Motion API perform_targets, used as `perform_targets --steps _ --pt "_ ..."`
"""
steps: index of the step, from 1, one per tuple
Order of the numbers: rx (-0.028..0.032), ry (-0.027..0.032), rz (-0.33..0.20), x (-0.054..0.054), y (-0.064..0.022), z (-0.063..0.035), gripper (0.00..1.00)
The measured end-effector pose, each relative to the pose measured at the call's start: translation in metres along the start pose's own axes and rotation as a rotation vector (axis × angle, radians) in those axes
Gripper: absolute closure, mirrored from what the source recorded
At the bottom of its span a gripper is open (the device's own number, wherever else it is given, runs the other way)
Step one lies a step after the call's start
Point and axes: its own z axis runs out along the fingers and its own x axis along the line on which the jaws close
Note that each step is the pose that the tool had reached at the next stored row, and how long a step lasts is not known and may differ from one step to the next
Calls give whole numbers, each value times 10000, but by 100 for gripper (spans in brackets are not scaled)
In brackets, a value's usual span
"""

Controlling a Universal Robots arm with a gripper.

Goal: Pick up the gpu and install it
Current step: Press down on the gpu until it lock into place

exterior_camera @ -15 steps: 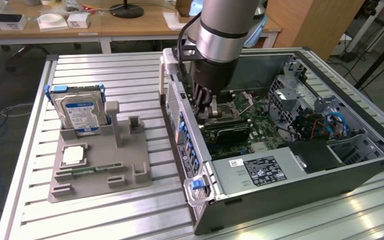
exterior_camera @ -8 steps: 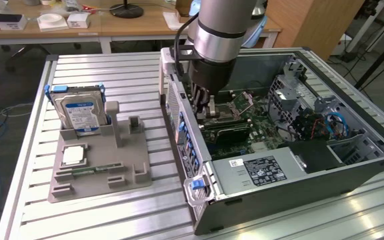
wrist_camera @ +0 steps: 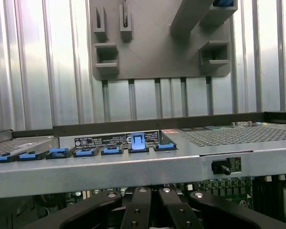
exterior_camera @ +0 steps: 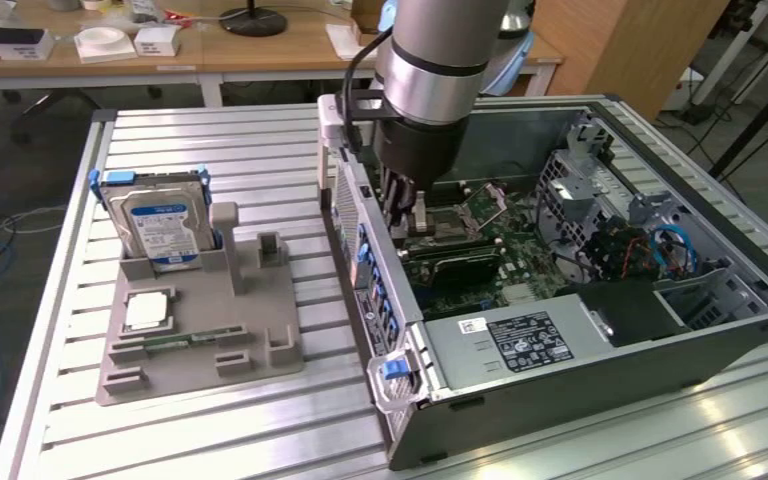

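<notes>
Pincer [exterior_camera: 408, 222] closed inside computer case [exterior_camera: 704, 345]; exterior view shows hard drive [exterior_camera: 160, 225].

pincer [exterior_camera: 408, 232] tips hidden inside computer case [exterior_camera: 704, 330]

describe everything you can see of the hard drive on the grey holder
The hard drive is a silver metal box with a white and blue label on its broad face and blue plastic clips along its sides. It stands upright on edge in a slot at the back of the grey holder, on the exterior view's left of the open computer case. Only the holder touches it.
</notes>
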Motion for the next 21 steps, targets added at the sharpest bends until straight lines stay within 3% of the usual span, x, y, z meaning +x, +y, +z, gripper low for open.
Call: perform_targets --steps 6,9,11,12,17,21 --pt "83 18 -1 3 0 47 89" --pt "117 -42 -5 -4 -25 73 89" --pt "89 0 0 -2 -35 51 89" --pt "87 -10 0 -2 -44 49 89" --pt "105 -53 -9 -13 -153 49 89" --pt "196 -60 -36 -20 -232 62 89"
